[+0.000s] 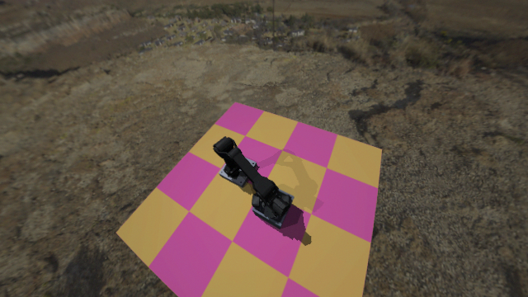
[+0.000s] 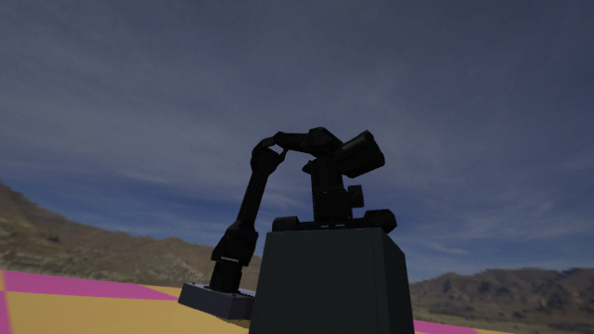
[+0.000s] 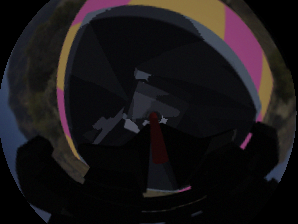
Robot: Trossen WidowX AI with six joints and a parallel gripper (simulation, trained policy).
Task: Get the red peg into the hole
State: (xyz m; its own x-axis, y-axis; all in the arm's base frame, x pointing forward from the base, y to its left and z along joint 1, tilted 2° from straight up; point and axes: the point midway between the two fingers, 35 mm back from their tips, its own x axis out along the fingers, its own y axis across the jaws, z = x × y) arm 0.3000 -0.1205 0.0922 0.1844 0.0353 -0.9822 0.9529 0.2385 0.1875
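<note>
The red peg (image 3: 159,146) shows in the wrist view, held between the dark fingers of my gripper (image 3: 154,126), which is shut on it. The box (image 3: 107,47) (image 2: 325,283) (image 1: 266,219) is dark grey and open at the top. My fingers reach down inside it; in the top and exterior views the fingers and peg are hidden by the arm and the box walls. The plate (image 3: 146,102) is a lighter grey patch at the box's bottom. The peg's far end is over or at the dark hole in the plate; whether it has entered cannot be told.
The arm's base plate (image 1: 234,176) (image 2: 209,301) stands beside the box on the pink and yellow checkered surface (image 1: 260,256) (image 2: 93,315) (image 3: 245,42). The box walls rise close around the gripper. The wide gripper body is just above the box rim.
</note>
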